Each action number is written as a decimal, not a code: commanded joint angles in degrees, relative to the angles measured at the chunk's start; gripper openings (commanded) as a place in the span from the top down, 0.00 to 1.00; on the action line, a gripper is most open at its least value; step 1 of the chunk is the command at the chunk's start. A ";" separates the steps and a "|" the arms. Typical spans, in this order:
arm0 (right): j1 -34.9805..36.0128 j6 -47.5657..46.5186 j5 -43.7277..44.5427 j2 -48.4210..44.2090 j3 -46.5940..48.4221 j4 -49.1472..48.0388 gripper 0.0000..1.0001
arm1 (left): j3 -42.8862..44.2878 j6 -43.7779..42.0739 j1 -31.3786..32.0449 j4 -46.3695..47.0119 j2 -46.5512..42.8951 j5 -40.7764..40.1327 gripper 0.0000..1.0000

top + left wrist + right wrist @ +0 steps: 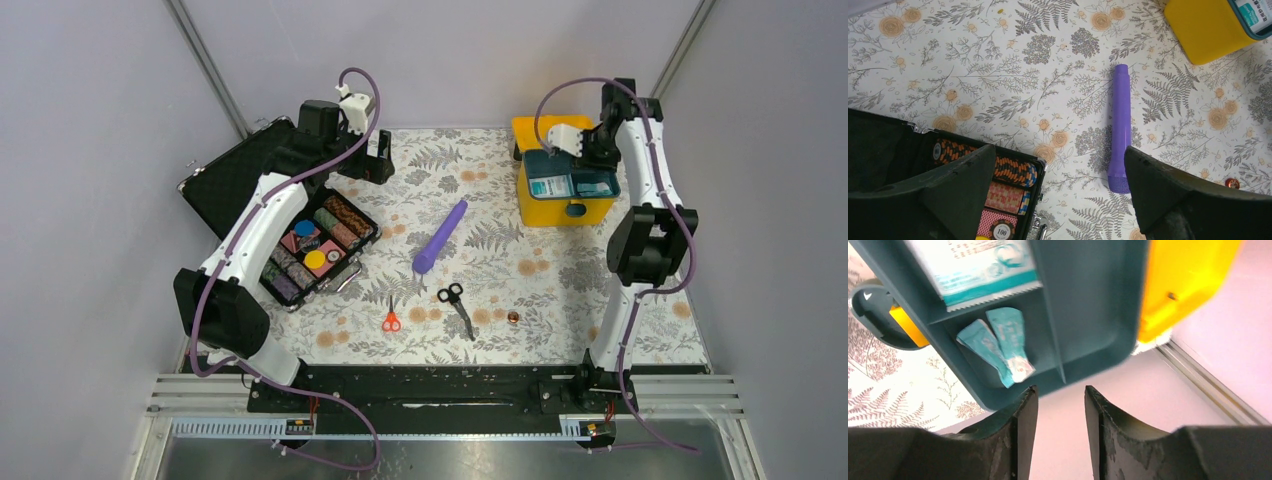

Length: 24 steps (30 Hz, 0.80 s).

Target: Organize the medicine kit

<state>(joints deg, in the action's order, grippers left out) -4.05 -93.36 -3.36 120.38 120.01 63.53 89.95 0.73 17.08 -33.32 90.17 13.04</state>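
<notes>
Medicine kit (560,212): stood lid-open at the table's far right.
Left gripper (1059,150): jaws were spread wide, empty, above the floral cloth (998,75).
Right gripper (1060,388): jaws were parted narrowly, empty, beside the teal tray (1088,315).

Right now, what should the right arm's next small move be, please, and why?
Probably lift the right gripper clear of the medicine kit: its jaws stand parted and empty, two teal sachets lie in the tray, and black scissors lie outside.

Left: open poker-chip case (235,180). Far right: medicine kit (555,210). Centre: purple cylinder (440,236), black scissors (456,303), orange scissors (391,320), small copper disc (513,317), all apart; floral cloth (560,270) between them gives passage.
</notes>
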 commanded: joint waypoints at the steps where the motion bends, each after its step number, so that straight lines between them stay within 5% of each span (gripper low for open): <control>1: 1.19 12.82 -6.14 -5.89 8.11 2.92 0.52 | -0.07 2.04 -0.12 2.80 -1.08 0.38 0.01; 3: 1.68 20.57 -10.24 -6.35 12.52 3.53 0.38 | -0.21 2.35 -0.12 2.82 -1.21 0.44 0.01; 4: 1.95 25.47 -12.48 -6.94 14.38 2.24 0.13 | -0.24 2.33 -0.16 2.83 -1.30 0.55 0.01; 5: 2.02 31.76 -14.61 -7.63 16.24 0.03 0.02 | -0.22 2.27 -0.15 2.76 -1.43 0.65 0.01; 8: 1.97 59.80 -16.02 -10.57 18.00 -12.32 0.01 | 0.60 2.49 -0.14 1.36 -2.17 0.49 0.01; 12: 2.03 91.30 -4.16 -13.10 11.38 -19.05 0.00 | -0.01 2.50 -0.12 0.90 -2.82 6.89 0.01; 17: 10.08 78.97 -10.26 -17.88 -8.10 -11.34 0.00 | -3.67 2.30 0.03 0.49 -3.17 8.02 0.01; 20: 12.57 71.07 -24.47 -20.51 -16.26 -6.24 0.01 | -6.87 1.96 0.05 0.70 -3.87 10.44 0.01; 24: 17.87 65.23 -23.46 -21.96 -23.59 0.12 0.00 | -11.09 1.86 0.06 2.14 -5.42 8.28 0.01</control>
<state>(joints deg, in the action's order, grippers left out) 9.91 -21.19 -21.19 100.79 99.68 54.15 81.62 2.90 17.04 -33.85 88.16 20.34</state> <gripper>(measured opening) 0.993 0.989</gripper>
